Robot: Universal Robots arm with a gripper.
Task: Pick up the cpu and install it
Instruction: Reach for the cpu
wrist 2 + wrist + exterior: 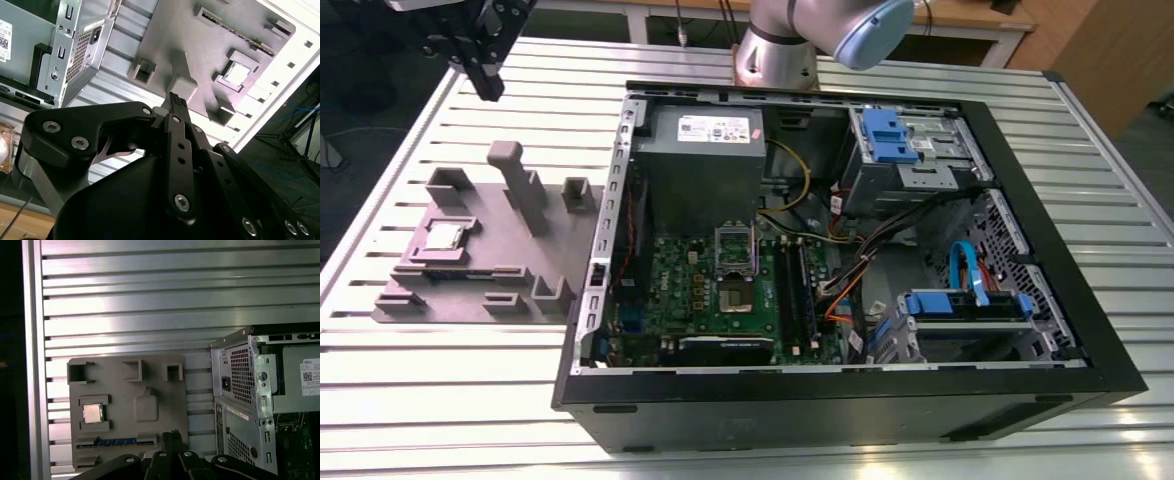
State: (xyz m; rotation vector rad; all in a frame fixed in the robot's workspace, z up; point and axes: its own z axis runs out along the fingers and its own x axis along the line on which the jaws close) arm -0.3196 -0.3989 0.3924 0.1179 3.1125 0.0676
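Slatted aluminium table (454, 400): carries everything and gives one flat level for the work. Open computer case (854, 405): lies on its side with the panel off, I judge so that its inside faces up toward me. Motherboard (707, 290): flat on the case floor, below the grey power supply (700, 150). Grey-mauve plastic tray (467, 295): on the table just beside the case, on the exterior view's left; its upright blocks and recesses look made to keep parts at fixed places, and both wrist views look down on it. My gripper (486, 88): hangs high over the tray and well apart from it; my fingers (178, 131) come together at the tips and clamp on nothing, which suits an approach rather than a carry. Metal socket frame (736, 252): on the motherboard near its middle; whether it stands open I cannot tell. The cpu (447, 236): not yet picked up, lying flat in a square recess of the tray, silver top up, penned by low blocks on its sides so it cannot slide; seen too in the first wrist view (93, 413) and the second wrist view (237, 73)
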